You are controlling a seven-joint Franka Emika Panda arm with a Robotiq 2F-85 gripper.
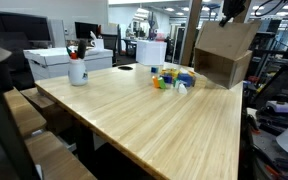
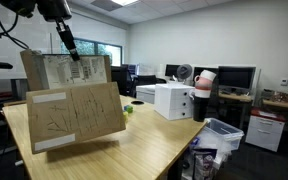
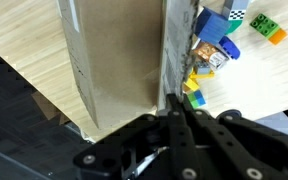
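My gripper [image 3: 174,105] is shut on the top wall of an open cardboard box [image 1: 224,52] and holds it lifted above the wooden table [image 1: 154,115]. The box also shows large in an exterior view [image 2: 72,105], hanging from the gripper [image 2: 72,50], and in the wrist view [image 3: 114,60]. Several colourful toy blocks [image 1: 172,78] lie on the table just beside and below the box; they also show in the wrist view [image 3: 214,50].
A white cup with pens [image 1: 77,70] stands at the table's far-left part. A white box [image 1: 66,60] and monitors stand behind. A white cabinet [image 2: 172,100], a bin [image 2: 222,135] and desks stand beyond the table edge.
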